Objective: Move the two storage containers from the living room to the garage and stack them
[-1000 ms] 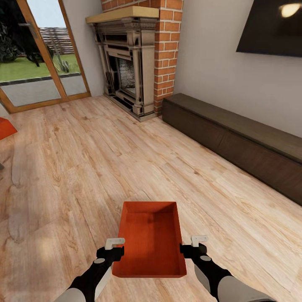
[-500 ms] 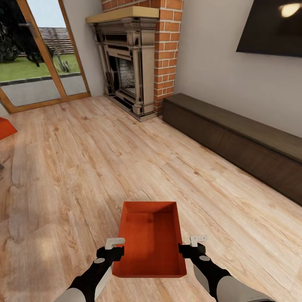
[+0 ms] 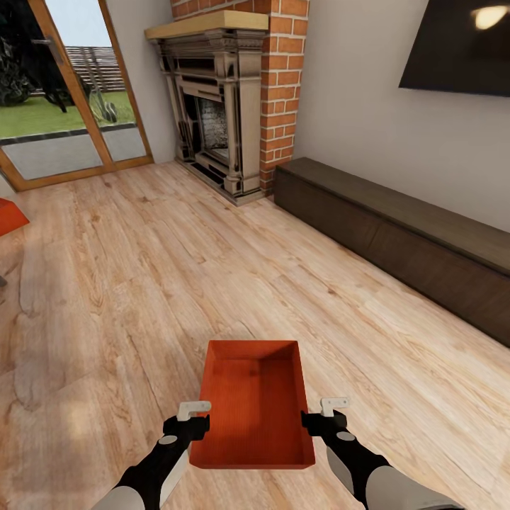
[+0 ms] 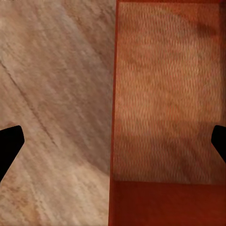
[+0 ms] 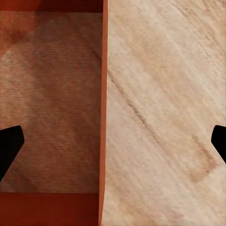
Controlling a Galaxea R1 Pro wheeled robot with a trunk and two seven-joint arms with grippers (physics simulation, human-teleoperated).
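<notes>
One orange-red storage container lies open-topped on the light wood plank floor of the living room, just in front of me. My left gripper stands open over its left long wall, and my right gripper stands open over its right long wall. In the left wrist view the left gripper straddles the container wall, its dark fingertips far apart. The right wrist view shows the right gripper astride the other wall of the container. A corner of the second storage container shows at the far left.
A brick fireplace stands ahead. To its right a long dark low cabinet runs along the wall, under a dark screen. Glass doors to a garden are at the back left. Open plank floor lies between.
My right gripper has edged slightly toward the container's right wall. The container, the left gripper and the camera have stayed put.
</notes>
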